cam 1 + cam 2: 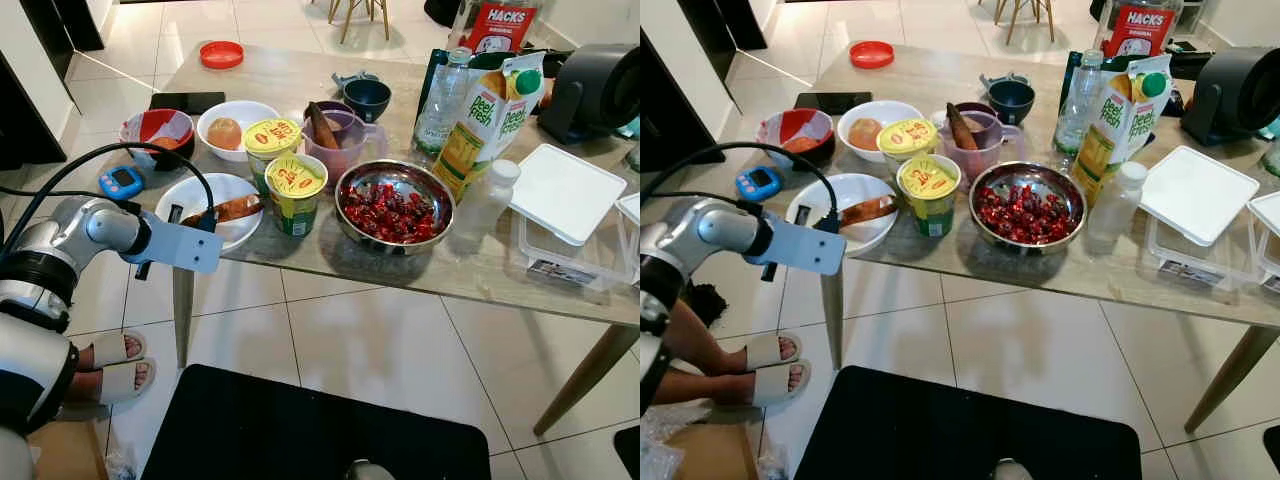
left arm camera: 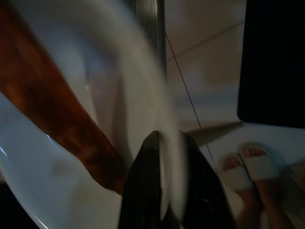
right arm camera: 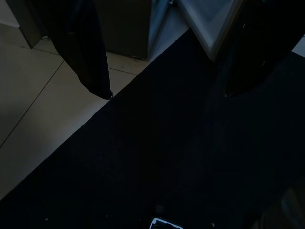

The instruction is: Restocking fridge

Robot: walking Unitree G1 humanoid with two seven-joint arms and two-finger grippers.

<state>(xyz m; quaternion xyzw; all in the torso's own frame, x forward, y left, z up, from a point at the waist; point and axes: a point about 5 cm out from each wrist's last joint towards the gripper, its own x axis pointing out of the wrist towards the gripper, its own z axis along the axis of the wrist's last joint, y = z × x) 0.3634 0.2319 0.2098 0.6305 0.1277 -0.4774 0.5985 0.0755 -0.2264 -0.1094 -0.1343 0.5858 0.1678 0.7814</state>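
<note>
A white plate (image 1: 200, 192) holding a long brown piece of food (image 1: 235, 208) sits at the near left corner of the wood-topped table (image 1: 300, 255). My left gripper (image 1: 205, 222) reaches in from the left and is shut on the plate's near rim. In the left wrist view its black fingers (image 2: 143, 181) pinch the white rim (image 2: 57, 181), with the brown food (image 2: 52, 114) just beyond. My right gripper (image 3: 167, 95) hangs open over the black mat (image 3: 143, 167).
Two yellow-lidded cups (image 1: 296, 190), a steel bowl of red fruit (image 1: 394, 205), a juice carton (image 1: 490, 120), bottles, bowls and a lidded plastic box (image 1: 565, 200) crowd the table. A person's sandalled feet (image 1: 115, 365) stand at the left. A black mat (image 1: 320, 430) lies before me.
</note>
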